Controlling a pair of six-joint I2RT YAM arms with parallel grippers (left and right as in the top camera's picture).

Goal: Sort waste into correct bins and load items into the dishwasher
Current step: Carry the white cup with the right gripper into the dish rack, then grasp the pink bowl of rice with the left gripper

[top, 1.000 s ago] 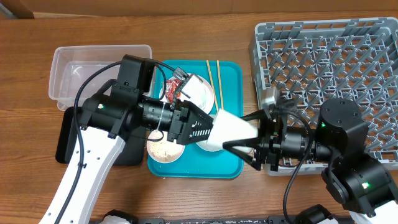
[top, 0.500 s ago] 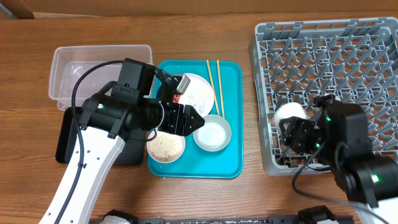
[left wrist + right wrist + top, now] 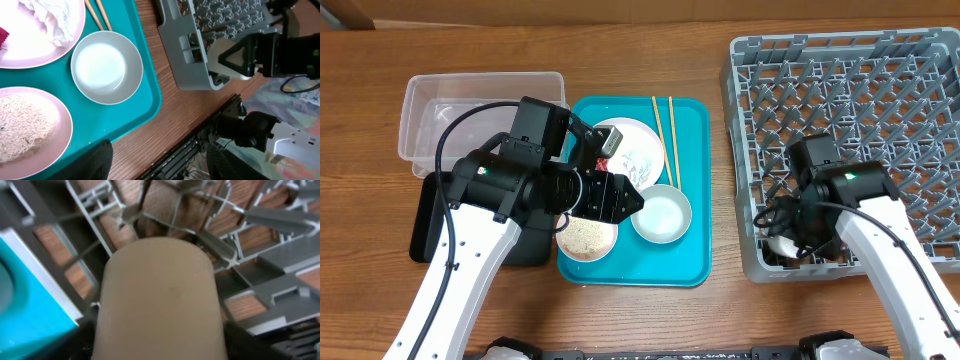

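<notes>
Step in hand: loading the dishwasher. The right gripper (image 3: 788, 238) is lowered into the front-left corner of the grey dish rack (image 3: 860, 90), its fingers opening around the small white cup (image 3: 160, 300). In the right wrist view the cup fills the frame on its side, with the rack's grid and pegs close around it. Whether it already rests on the grid cannot be told. Judgement: the next move calls for seating the cup between the pegs, parting the fingers fully and lifting straight up, since the pegs and the rack wall crowd the exit. The left gripper (image 3: 159, 150) hovers over the middle of the teal tray (image 3: 695, 130), fingers spread wide and holding nothing. Sorting is judged barely started. The white tissue (image 3: 50, 15) and the red wrapper (image 3: 2, 37) lie on the white plate (image 3: 640, 150), and rice (image 3: 25, 125) fills the pale dish at the tray's front-left. An empty bowl (image 3: 660, 215) stands just beside that dish, and the two chopsticks (image 3: 663, 125) lie along the tray beside the plate. The clear tub (image 3: 440, 110) shows nothing in it, and the black tray (image 3: 425, 235) is partly hidden under the left arm. Obstruction: the left arm overhangs the tray's left half, and both arms work apart on either side of the gap between tray and rack on the wooden surface (image 3: 720, 300)
</notes>
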